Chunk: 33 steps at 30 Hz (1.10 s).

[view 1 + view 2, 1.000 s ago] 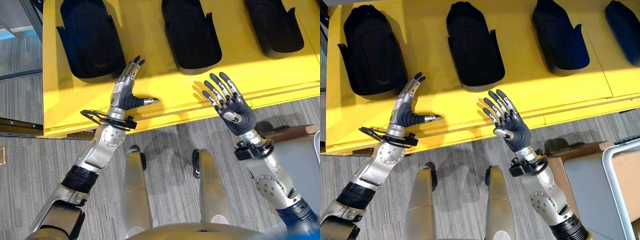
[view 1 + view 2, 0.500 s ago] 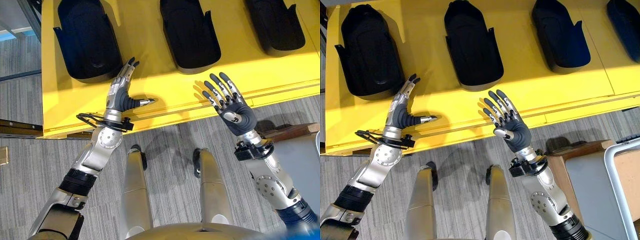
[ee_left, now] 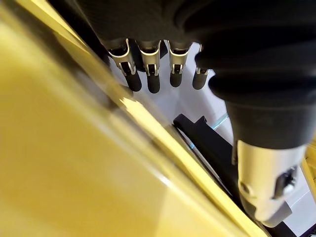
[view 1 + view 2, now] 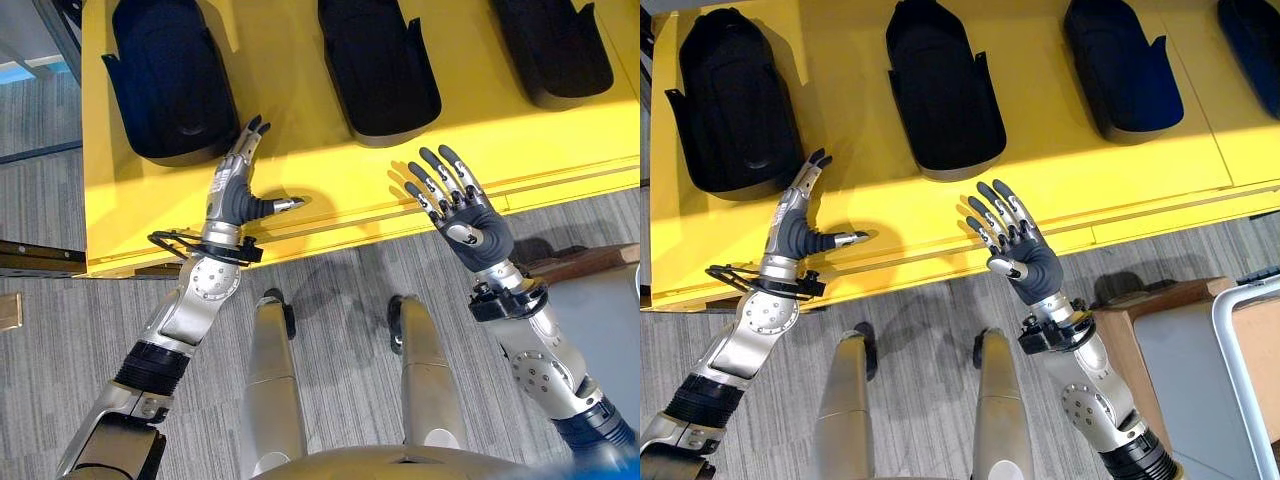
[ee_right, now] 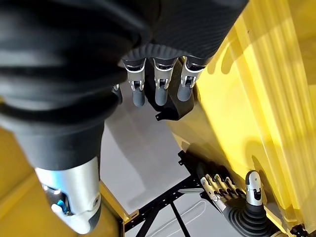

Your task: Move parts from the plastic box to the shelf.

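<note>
Three black moulded parts (image 4: 165,80) (image 4: 378,65) (image 4: 550,50) lie in a row on the yellow shelf (image 4: 300,150); a fourth, dark part (image 4: 1250,30) lies at the far right. My left hand (image 4: 232,195) is open and empty above the shelf's front strip. Its fingertips are just short of the leftmost part and its thumb points right. My right hand (image 4: 470,220) is open, palm up, fingers spread, and holds nothing, over the shelf's front edge below the middle part. In the right wrist view its straight fingers (image 5: 159,81) show, with the left hand (image 5: 232,197) past them.
Grey carpet floor (image 4: 340,290) runs under the shelf's front edge. At the lower right stand a brown board (image 4: 1160,300) and a grey surface with a white-rimmed frame (image 4: 1230,340). A dark part of the shelf's frame stands at the left.
My left hand has drifted a little to the left along the shelf's front, closer to the leftmost part. The right hand has stayed where it was.
</note>
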### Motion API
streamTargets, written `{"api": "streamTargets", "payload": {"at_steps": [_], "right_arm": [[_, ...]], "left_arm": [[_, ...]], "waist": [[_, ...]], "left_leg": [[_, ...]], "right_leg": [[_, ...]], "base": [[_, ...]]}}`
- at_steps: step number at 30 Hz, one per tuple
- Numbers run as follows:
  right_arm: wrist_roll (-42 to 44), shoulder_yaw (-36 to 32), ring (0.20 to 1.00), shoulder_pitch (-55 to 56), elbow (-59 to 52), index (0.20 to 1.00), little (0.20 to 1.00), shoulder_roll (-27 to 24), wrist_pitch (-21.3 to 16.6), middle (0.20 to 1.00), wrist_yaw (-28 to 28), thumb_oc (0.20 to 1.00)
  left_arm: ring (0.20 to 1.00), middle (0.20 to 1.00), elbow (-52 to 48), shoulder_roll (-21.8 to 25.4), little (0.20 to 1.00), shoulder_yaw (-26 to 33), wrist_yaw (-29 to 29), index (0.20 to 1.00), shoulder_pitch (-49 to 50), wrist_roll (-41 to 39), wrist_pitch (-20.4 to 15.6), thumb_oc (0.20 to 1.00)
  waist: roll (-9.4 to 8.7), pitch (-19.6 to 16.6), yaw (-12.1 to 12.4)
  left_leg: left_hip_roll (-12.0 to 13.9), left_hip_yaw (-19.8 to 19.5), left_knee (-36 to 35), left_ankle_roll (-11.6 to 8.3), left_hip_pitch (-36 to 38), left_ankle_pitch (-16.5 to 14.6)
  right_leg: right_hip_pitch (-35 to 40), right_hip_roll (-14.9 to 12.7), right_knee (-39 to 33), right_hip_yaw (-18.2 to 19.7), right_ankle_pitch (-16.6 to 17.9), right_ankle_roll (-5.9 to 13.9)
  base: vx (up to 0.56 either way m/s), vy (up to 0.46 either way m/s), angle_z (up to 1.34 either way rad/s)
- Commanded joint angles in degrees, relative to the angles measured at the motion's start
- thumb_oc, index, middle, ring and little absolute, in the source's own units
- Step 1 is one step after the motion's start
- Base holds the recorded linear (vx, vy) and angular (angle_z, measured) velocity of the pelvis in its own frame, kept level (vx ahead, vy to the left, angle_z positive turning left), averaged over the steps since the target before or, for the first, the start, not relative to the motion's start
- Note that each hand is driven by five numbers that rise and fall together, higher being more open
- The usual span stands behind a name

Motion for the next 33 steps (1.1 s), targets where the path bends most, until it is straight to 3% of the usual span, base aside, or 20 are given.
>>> {"api": "streamTargets", "payload": {"at_steps": [1,33], "right_arm": [[-0.3,-0.1,1.0,0.6,-5.4,1.0,1.0,-0.1,-3.0,1.0,0.8,1.0],[-0.4,-0.2,1.0,0.4,-5.1,1.0,1.0,-0.3,-2.7,1.0,0.8,1.0]], "left_arm": [[1.0,1.0,0.9,-0.5,1.0,2.2,1.7,1.0,2.4,-2.2,0.0,1.0],[1.0,1.0,-2.2,0.4,1.0,6.6,1.1,1.0,8.2,-4.5,-1.0,1.0]], "waist": [[-1.47,-2.5,1.5],[-1.13,-2.6,2.3]], "left_leg": [[-2.4,0.1,-0.5,4.54,-0.9,-0.4],[-2.7,0.0,-1.1,4.49,-0.4,0.2]], "right_leg": [[-2.1,0.3,-5.8,-2.8,6.7,-4.18],[-1.7,0.3,-5.8,-2.8,6.8,-4.13]], "base": [[0.0,0.0,0.0],[0.0,0.0,0.0]]}}
